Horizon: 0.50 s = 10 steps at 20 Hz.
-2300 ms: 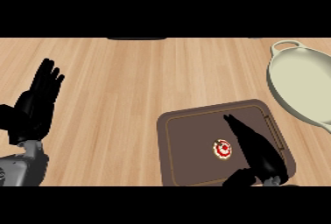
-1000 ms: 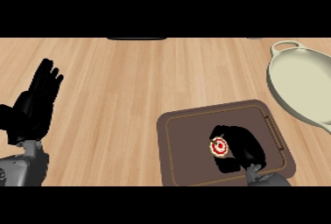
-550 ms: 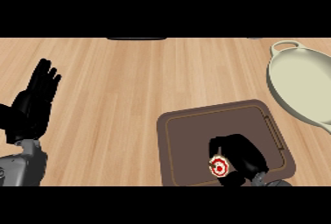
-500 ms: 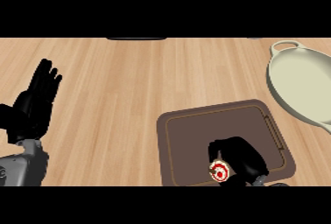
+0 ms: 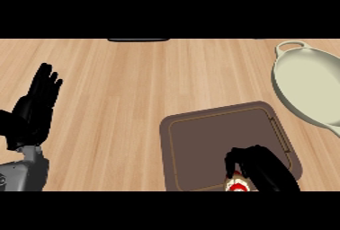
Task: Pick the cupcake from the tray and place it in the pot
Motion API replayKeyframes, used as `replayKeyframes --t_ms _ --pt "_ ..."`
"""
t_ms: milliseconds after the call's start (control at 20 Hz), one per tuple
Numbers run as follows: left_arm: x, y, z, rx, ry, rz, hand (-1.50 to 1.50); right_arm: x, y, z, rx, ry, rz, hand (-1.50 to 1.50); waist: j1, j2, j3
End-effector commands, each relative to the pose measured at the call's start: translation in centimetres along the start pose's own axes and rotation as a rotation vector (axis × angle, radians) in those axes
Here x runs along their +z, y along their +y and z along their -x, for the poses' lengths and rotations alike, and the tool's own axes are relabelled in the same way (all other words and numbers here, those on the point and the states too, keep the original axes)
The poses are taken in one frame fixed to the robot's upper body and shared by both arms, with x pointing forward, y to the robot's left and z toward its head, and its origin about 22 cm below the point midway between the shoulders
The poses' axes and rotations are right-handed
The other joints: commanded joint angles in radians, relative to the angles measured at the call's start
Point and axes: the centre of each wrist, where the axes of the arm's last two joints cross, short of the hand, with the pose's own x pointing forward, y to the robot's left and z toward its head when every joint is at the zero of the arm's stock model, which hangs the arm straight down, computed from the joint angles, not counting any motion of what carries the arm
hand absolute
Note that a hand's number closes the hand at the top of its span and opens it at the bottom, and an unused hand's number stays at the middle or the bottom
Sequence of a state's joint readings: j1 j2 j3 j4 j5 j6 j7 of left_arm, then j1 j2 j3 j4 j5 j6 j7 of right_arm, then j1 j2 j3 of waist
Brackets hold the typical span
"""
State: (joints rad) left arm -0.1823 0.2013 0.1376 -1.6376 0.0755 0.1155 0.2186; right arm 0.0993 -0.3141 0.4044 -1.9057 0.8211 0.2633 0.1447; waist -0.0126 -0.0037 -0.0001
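Red-and-white cupcake (image 5: 238,186) mostly hidden, right robot hand (image 5: 260,167) curled round it, left robot hand (image 5: 34,108) flat, released

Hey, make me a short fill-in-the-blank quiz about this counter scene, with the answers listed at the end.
1. The right hand is curled around the red and white ____.
2. The dark brown rectangular tray lies on a counter made of ____.
3. The pale green pot sits at the view's ____ edge.
4. The left hand rests with its fingers ____.

Answers: cupcake; wood; right; straight
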Motion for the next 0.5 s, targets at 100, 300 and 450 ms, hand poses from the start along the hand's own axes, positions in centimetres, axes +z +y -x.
replayKeyframes --t_ms 100,300,450 --pt "0.6 0.6 0.5 -0.009 0.001 -0.015 0.00 3.3 -4.9 -0.4 -0.120 0.026 0.387 1.50 -0.014 -0.004 0.000" --pt "0.4 0.6 0.3 -0.001 0.009 -0.007 0.00 5.1 -8.8 -0.6 -0.074 0.057 0.605 1.50 -0.006 -0.002 0.000" --pt "-0.4 0.6 -1.5 -0.005 -0.012 0.010 0.00 5.0 -9.9 0.0 -0.135 0.097 0.681 1.50 0.005 0.002 0.000"
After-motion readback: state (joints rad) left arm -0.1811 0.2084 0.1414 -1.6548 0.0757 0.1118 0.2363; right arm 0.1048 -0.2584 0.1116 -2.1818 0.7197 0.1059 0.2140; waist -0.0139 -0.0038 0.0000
